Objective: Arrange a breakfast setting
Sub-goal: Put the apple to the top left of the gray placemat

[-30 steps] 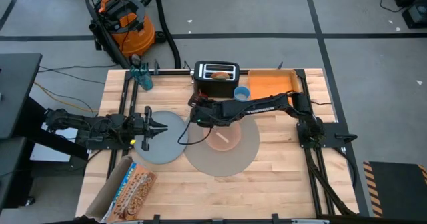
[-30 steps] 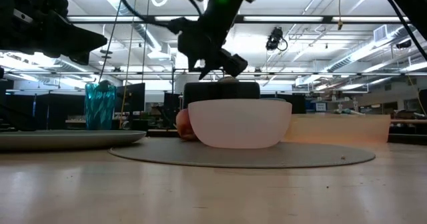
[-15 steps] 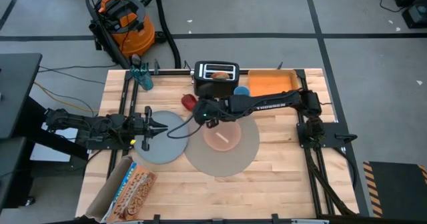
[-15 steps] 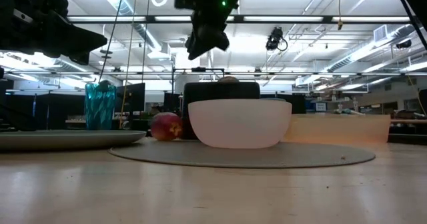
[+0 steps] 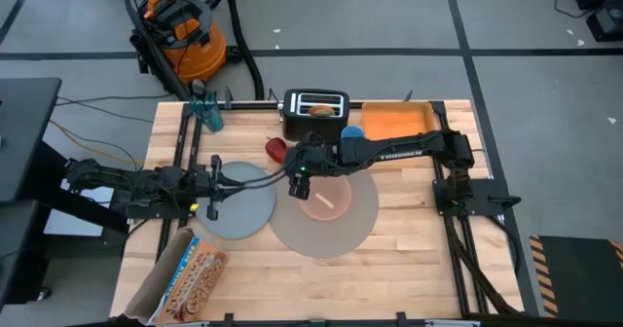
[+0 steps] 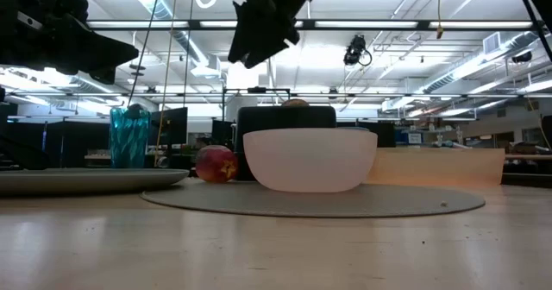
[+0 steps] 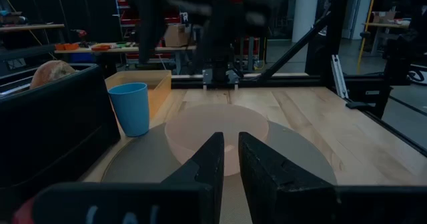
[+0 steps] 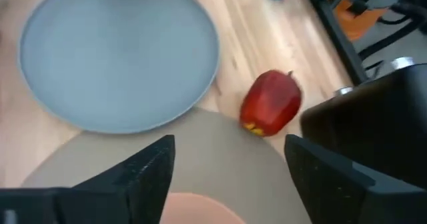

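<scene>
The large grey mat [image 5: 350, 225] lies mid-table with the pink bowl [image 5: 324, 200] standing on it. The grey-blue plate [image 5: 238, 205] lies flat to its left. The red apple [image 5: 276, 149] lies on the wood at the mat's far-left edge; it also shows in the right wrist view [image 8: 270, 104]. The blue cup [image 5: 352, 133] stands by the toaster, and the bagel [image 5: 317, 109] sticks out of the toaster's slot. No spoon shows. My right gripper [image 5: 297, 166] hangs open and empty, high above the mat's edge near the apple. My left gripper [image 5: 234, 182] is shut above the plate.
The black toaster [image 5: 313, 123] and the orange tray [image 5: 394, 123] stand along the far edge. A teal glass [image 5: 206, 113] stands at the far left. A printed box [image 5: 190, 273] lies at the near left corner. Bare wood lies near and right of the mat.
My right gripper has risen from beside the apple and drawn back a little toward the table's near edge. The apple, under the gripper a second ago, now lies uncovered on the wood by the mat's edge.
</scene>
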Motion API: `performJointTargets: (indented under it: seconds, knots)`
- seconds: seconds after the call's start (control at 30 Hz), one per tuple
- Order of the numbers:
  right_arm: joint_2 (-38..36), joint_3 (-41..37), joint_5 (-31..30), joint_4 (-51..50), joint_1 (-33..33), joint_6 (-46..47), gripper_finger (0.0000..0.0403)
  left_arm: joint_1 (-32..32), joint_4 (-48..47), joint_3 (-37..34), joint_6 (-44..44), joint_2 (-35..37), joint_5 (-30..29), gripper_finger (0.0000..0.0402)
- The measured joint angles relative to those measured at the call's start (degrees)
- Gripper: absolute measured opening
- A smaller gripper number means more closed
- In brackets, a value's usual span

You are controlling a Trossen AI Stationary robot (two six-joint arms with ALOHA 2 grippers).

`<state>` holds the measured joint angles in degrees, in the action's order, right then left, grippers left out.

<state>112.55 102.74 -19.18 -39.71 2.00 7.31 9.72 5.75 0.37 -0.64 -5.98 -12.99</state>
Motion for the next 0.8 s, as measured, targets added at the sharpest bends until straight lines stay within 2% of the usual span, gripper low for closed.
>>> performJointTargets:
  seconds: [0.23,0.4,0.5,0.63,0.7,0.8]
  knots:
    - [-2.22,-0.02,1.01,-0.34,2.87,-0.86,0.0307,0.01,0.31,0.01,0.31,-0.02,0.0,0.0055]
    - [-5.11,0.0,0.84,-7.12,4.15,0.47,0.0298,0.0,6.37,0.0,10.57,0.0,0.02,0.0055]
    - [-7.07,0.0,0.45,-12.14,5.92,3.37,0.0293,0.0,7.51,-0.01,12.05,-0.42,-0.19,0.0055]
    - [-8.39,-0.09,-4.11,-17.62,10.14,7.76,0.0289,0.02,5.19,-0.01,14.18,-1.32,-3.16,0.0055]
    - [-9.42,-1.09,-6.93,-18.77,12.49,9.37,0.0289,-0.02,5.45,-0.01,16.75,-2.9,-6.81,0.0055]
    - [-11.35,-3.49,-9.55,-18.25,15.4,11.6,0.0289,-0.76,11.45,0.01,18.0,-7.2,-10.35,0.0055]
